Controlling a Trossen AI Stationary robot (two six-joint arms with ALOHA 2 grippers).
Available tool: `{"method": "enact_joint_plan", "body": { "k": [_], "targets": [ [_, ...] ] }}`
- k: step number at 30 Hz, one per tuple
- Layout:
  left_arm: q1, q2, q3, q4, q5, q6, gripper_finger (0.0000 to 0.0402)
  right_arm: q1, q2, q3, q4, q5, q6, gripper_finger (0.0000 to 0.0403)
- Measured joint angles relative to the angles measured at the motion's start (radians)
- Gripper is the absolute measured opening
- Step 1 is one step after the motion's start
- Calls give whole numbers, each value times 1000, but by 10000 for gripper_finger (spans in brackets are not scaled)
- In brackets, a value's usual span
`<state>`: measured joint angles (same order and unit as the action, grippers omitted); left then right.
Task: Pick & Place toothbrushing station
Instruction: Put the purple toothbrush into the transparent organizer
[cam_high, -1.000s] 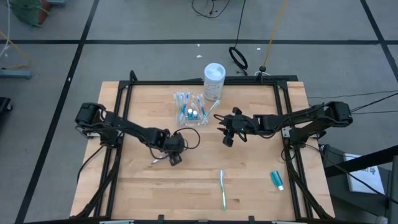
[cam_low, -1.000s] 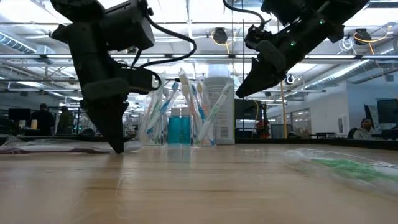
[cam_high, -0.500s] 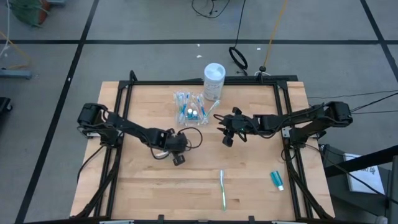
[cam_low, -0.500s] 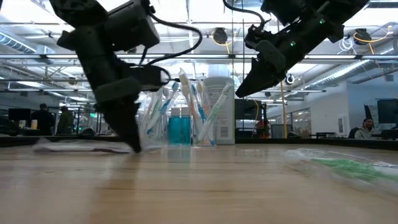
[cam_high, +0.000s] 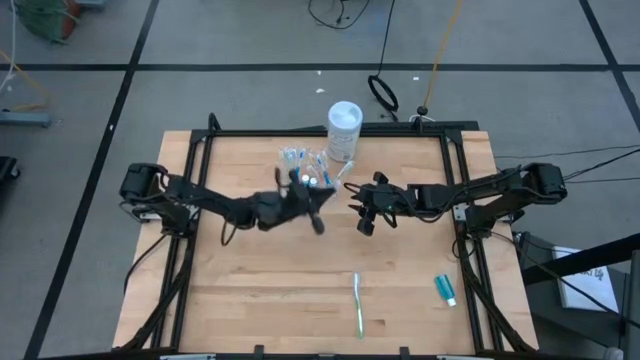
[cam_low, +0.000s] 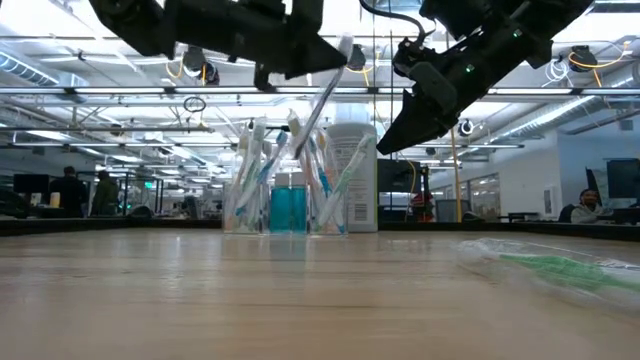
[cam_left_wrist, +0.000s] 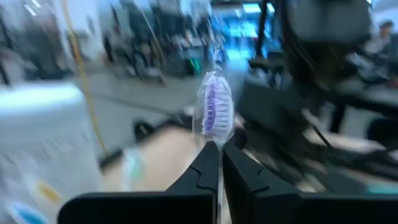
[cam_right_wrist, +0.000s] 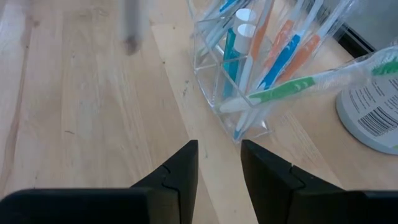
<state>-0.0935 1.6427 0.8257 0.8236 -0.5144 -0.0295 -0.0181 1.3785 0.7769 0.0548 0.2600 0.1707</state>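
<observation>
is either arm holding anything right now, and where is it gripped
The left gripper is shut on a wrapped purple-bristled toothbrush, pinched just below its head. The right gripper hangs open near the clear cup, holding nothing.

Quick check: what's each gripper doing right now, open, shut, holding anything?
Left gripper: shut on a wrapped purple toothbrush, lifted near the clear cup.
Right gripper: open, empty, beside the clear cup.
</observation>
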Motion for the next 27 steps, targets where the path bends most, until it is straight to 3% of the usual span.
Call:
{"method": "enact_joint_plan", "body": {
  "k": [5,14,23,27],
  "targets": [
    [102,19,1,155,43,51,13,0,0,0,1,0,0,114],
    [230,184,1,403,154,43,13,-2,0,0,9,1,-6,114],
    [224,307,0,391,139,-15,13,-2,0,0,8,0,-6,114],
    [199,306,0,399,69,38,14,-2,0,0,6,0,-6,114]
  ]
}}
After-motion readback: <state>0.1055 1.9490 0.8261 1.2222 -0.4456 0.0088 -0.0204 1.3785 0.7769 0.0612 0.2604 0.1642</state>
